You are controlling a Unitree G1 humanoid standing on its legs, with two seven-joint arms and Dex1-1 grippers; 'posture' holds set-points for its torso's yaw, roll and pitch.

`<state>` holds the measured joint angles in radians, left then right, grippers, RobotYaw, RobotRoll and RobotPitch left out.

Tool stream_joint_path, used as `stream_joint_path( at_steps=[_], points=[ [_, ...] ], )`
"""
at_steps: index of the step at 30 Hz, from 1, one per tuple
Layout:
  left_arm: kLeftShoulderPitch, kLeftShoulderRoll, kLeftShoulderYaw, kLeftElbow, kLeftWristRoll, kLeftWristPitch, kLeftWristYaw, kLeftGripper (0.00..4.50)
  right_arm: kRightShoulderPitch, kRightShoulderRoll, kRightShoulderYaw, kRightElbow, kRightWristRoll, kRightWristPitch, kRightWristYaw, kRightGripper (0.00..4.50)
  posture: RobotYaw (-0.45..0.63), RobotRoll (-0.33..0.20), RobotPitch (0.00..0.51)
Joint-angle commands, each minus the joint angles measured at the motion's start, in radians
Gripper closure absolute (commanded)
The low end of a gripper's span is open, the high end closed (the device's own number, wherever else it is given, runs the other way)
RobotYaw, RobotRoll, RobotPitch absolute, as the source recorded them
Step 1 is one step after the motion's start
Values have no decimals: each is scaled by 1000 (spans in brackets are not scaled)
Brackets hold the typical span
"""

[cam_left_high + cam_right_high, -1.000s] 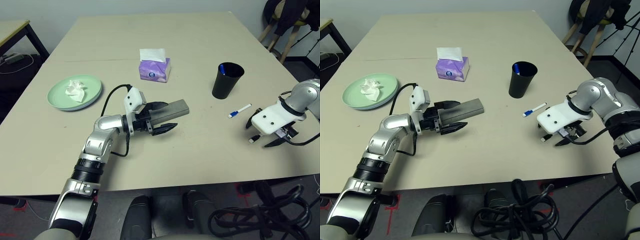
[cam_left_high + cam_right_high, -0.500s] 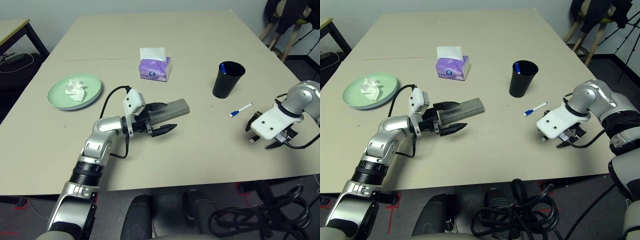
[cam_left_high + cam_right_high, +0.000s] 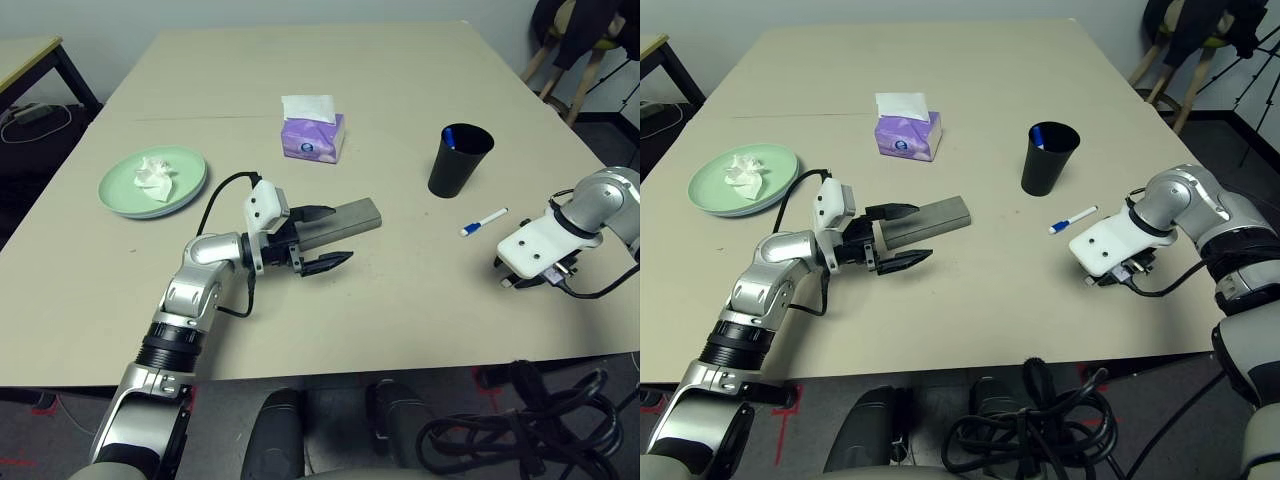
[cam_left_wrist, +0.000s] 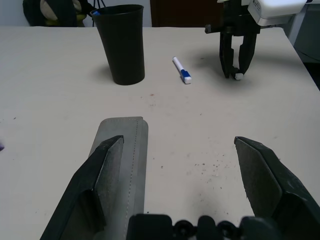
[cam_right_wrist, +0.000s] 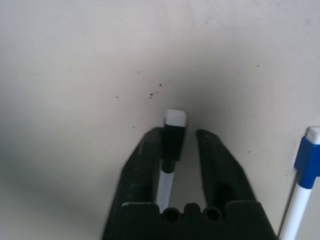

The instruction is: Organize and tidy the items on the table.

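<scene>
Overhead, from the head camera, I have the left gripper [image 3: 318,240] low over the table [image 3: 400,120] with its fingers spread wide, one of them against the near end of the grey glasses case [image 3: 345,219], which lies flat near the middle. Beyond it stand the purple tissue box [image 3: 312,137] and the black cup [image 3: 458,160], with one pen [image 3: 450,137] already inside; the green plate [image 3: 153,182] carrying the crumpled tissue [image 3: 153,177] sits far left, and a loose pen [image 3: 484,221] lies between the cup and my right gripper [image 3: 1118,273]. Through the left wrist camera, the case runs along one open finger [image 4: 95,180], not gripped. Through the right wrist camera, the fingers are nearly closed, one finger [image 5: 150,165] touching a thin white pen [image 5: 170,145], though I cannot confirm a firm pinch. I judge that pen light, rigid and slippery, best taken mid-barrel.
</scene>
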<state>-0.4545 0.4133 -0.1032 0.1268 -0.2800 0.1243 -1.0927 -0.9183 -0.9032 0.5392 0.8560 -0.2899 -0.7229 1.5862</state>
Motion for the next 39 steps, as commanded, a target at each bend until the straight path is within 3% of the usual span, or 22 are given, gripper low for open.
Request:
stream_joint_path(
  at_steps=[1,3,7,10,16,21,27,30,32,39],
  points=[
    [10,6,-16,-14,-2,-12,-9,0,7,-18,39,-20,31,25,28,4088,98,0,132],
    [7,7,-15,-10,-2,-14,-11,0,-8,-41,74,-42,81,63,28,4083,97,0,129],
    [0,10,-12,2,-5,-22,-21,0,-19,-95,147,-180,334,311,28,4083,93,0,123],
    [-3,15,-13,10,-6,-32,-39,0,-24,-99,126,-287,505,509,28,4083,89,0,119],
    [-1,21,-18,15,-1,-41,-58,0,6,-18,-81,-436,703,836,9,4083,80,0,112],
    [-7,24,-22,25,-8,-41,-76,0,44,145,-345,-542,857,1040,-228,4083,60,0,106],
    [-27,16,-14,51,-10,-27,-71,0,94,345,-548,-603,866,1034,-546,4083,42,0,101],
    [-57,12,-8,103,47,-71,-2,0,100,420,-610,-603,842,984,-669,4083,38,0,100],
    [-86,-12,25,120,16,-60,38,0,92,466,-656,-599,838,954,-752,4083,37,0,99],
    [-133,-10,55,143,-12,-40,39,0,30,502,-741,-518,793,867,-905,4083,45,0,92]
  ],
)
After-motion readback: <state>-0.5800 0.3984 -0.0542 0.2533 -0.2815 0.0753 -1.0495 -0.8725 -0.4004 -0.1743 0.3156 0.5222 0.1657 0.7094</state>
